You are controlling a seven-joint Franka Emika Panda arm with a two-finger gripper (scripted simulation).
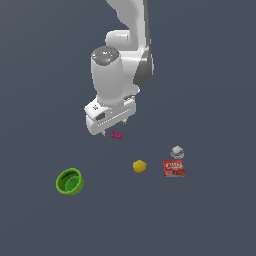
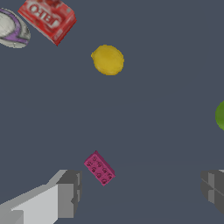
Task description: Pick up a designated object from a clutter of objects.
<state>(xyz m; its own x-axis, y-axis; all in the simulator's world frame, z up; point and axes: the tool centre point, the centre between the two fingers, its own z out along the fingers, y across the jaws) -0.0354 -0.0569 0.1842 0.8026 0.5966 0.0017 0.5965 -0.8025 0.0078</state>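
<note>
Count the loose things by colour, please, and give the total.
Pink: 1, brick
Yellow: 1, lemon
Red: 1, box
White-purple: 1, round object
Green: 1, bowl
Total: 5

The exterior view looked down steeply from a distance, taking in the arm and the whole surface (image 1: 210, 75). The wrist view looked down from close range past the fingers (image 2: 65, 199). Both views shared the magenta brick (image 1: 116, 135) (image 2: 99, 168) and yellow lemon (image 1: 139, 166) (image 2: 107, 60).
</note>
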